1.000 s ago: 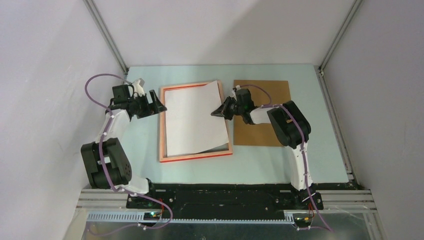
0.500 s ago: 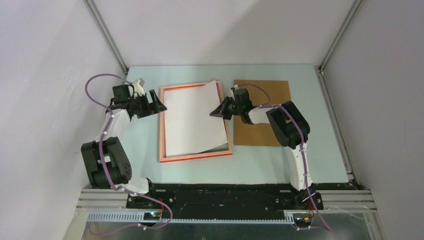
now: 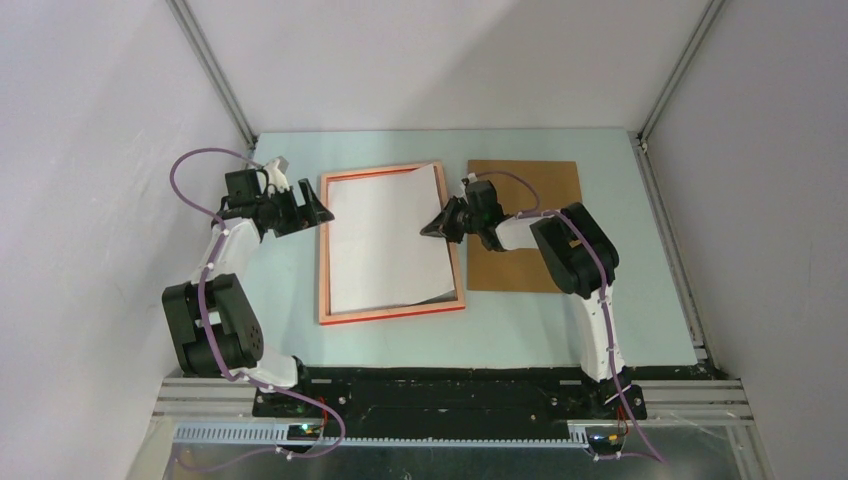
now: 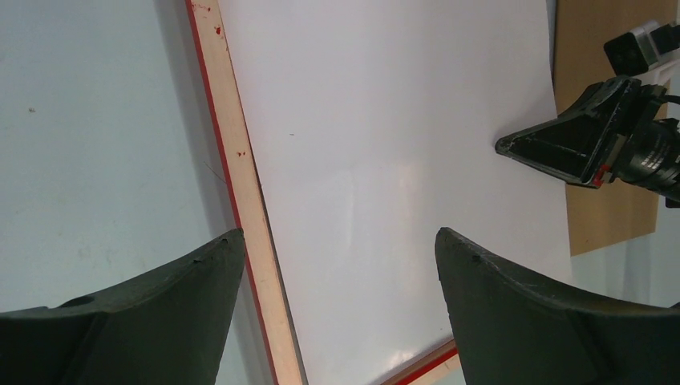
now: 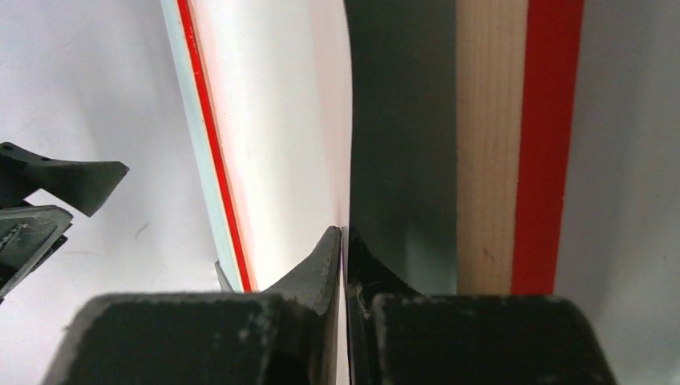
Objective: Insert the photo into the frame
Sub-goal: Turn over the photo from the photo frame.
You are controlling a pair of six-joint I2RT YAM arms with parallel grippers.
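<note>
On your left, the left gripper (image 3: pixel 316 212) hangs just over the left rail of the frame (image 3: pixel 390 313). Its fingers (image 4: pixel 152 305) are wide apart and hold nothing. It has stayed put for the last second.

The frame lies flat in the middle of the table (image 3: pixel 540 330), with its pale back up. The photo (image 3: pixel 385 240) lies on top of it, white side up.

Here is what changed. The right gripper (image 3: pixel 433 228) has slid a little to the left and taken the photo along. The photo's right edge has pulled back from the frame's right rail. The near right corner now looks like it sits inside the rail, but the shadow under it makes that hard to tell. The far right corner still pokes over the frame's top corner. The right edge is still lifted off the frame.

The right gripper is pinched shut on that right edge of the photo, about halfway along.

Further right, the brown board (image 3: pixel 540 190) lies flat, partly under the right arm.

So the photo is close to fitting, but it is not in yet. You will likely need one more small nudge to get the far corner inside. Then lower the edge and let go. Go slowly, because the thin sheet could bend or catch on the rail.
</note>
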